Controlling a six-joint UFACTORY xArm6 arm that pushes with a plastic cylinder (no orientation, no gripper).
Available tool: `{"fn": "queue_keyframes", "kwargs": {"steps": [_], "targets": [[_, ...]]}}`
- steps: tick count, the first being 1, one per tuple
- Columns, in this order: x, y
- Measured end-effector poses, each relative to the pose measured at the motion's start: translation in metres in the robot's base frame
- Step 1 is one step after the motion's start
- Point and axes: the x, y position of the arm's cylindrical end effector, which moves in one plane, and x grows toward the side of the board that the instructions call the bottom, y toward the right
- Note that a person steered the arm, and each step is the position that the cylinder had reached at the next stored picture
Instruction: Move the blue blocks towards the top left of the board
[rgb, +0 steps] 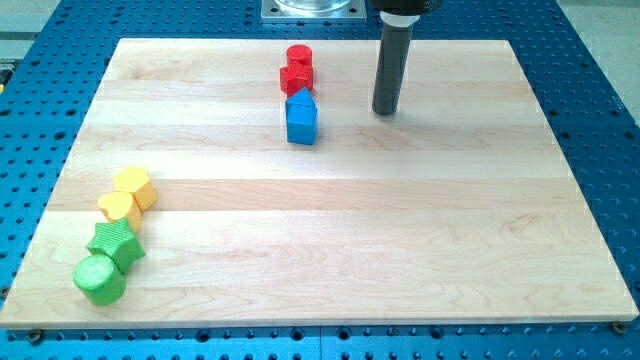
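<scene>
Tip (387, 112) right of blue blocks (302, 118), apart.

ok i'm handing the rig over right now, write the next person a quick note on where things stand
My tip is down on the board, to the view's right of the blue blocks, apart from them.
The two blue blocks visible sit top centre, just below the two red blocks, close to or touching them.
Yellow blocks and green blocks are clustered at the bottom left.
Done: nothing visible yet. Left: push the blue blocks leftward to the top left corner.
</scene>
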Motion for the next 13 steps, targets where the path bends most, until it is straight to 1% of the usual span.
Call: {"fn": "queue_keyframes", "kwargs": {"steps": [3, 4, 5, 6, 8, 9, 10, 11, 12, 13], "targets": [[0.000, -0.001], [0.000, -0.044], [0.001, -0.138], [0.004, -0.220], [0.008, -0.224], [0.066, -0.225], [0.095, -0.208], [0.136, -0.158], [0.153, -0.054], [0.112, 0.003]]}}
